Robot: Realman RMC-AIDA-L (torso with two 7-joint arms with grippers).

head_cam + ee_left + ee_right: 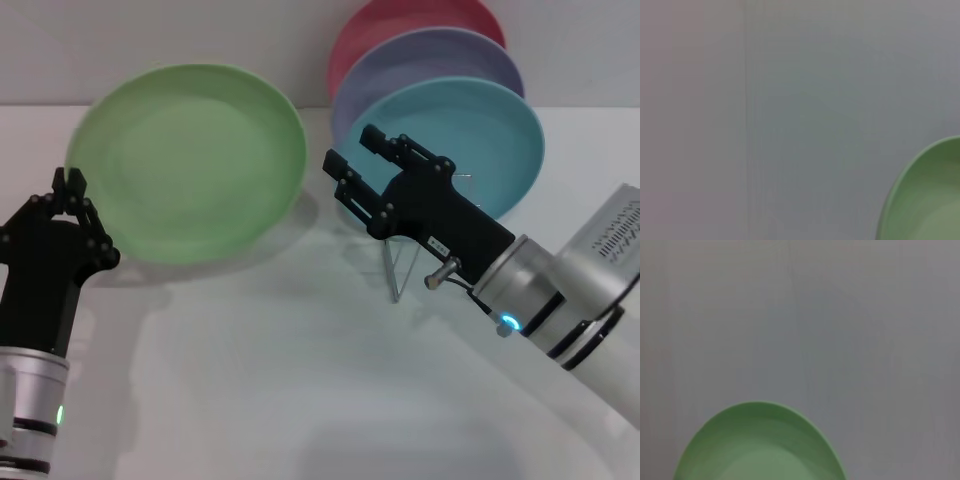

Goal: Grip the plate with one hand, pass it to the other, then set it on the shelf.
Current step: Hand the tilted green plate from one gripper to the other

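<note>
Green plate held up at its edge

The left gripper [70, 186] pinches the green plate [190, 160]; the right gripper [352, 163] hovers released beside it, before the rack [400, 268].

open gap right of the green plate [190, 160], bare table [300, 400] below it, blue plate [470, 150] and rack [400, 270] blocking further right

I am seeing soft, even, diffuse light from overhead across the head view, with no hard glare. The green plate [190, 160] is casting a faint, blurred shadow onto the white surface [300, 400] beneath its lower edge. Its rim is looking slightly smeared. Both wrist views are showing hazy and out of focus, with greyish backgrounds carrying faint vertical banding.
</note>
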